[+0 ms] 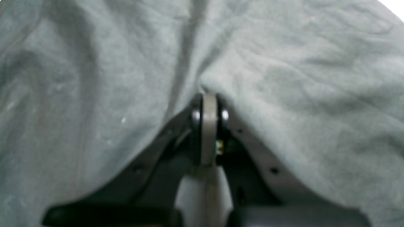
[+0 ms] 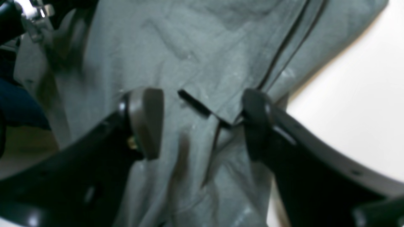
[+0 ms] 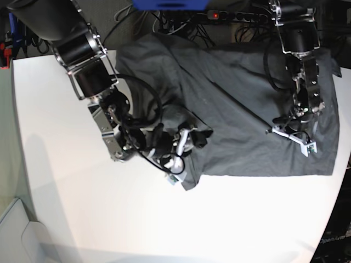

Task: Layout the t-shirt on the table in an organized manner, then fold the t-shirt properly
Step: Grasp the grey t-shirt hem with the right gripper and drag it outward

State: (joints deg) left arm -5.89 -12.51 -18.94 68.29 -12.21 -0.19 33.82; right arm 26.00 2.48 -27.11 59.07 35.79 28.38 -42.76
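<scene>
Rumpled grey t-shirt [image 3: 247, 109] on white table [image 3: 66, 208]

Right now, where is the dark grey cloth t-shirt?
In the base view, the dark grey cloth t-shirt lies spread across the white table's far right part, between both arms.

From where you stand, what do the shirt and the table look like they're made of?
The t-shirt looks like soft knit cloth, probably cotton jersey: matte charcoal grey, creased and bunched, with a stitched hem. The table looks like a hard, smooth white board, perhaps laminate: it has an even, faintly glossy surface and no visible grain.
</scene>
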